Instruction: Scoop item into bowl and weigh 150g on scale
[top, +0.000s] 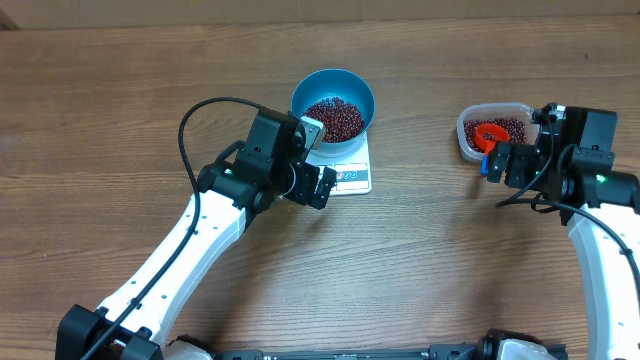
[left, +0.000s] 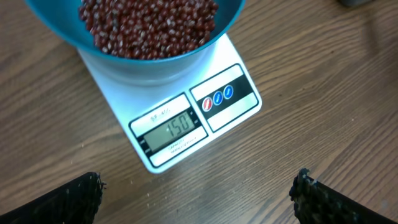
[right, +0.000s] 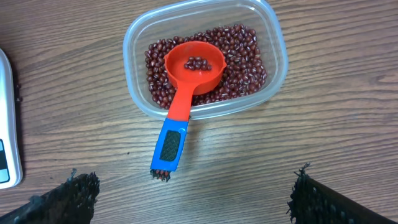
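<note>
Currently, a heap of dark red beans (left: 149, 25) fills the blue bowl (left: 155, 67), which stands on the white scale (left: 236, 102); its display (left: 176, 129) reads 150. The left gripper (left: 196, 202) hovers just in front of the scale, fingers spread wide and grasping nothing. Well apart on the wooden table (top: 100, 120), a clear tub (right: 273, 43) holds more beans and an orange scoop (right: 179, 109), its blue handle lying over the rim. The right gripper (right: 193, 199) hangs near the tub, fingers likewise released and empty.
</note>
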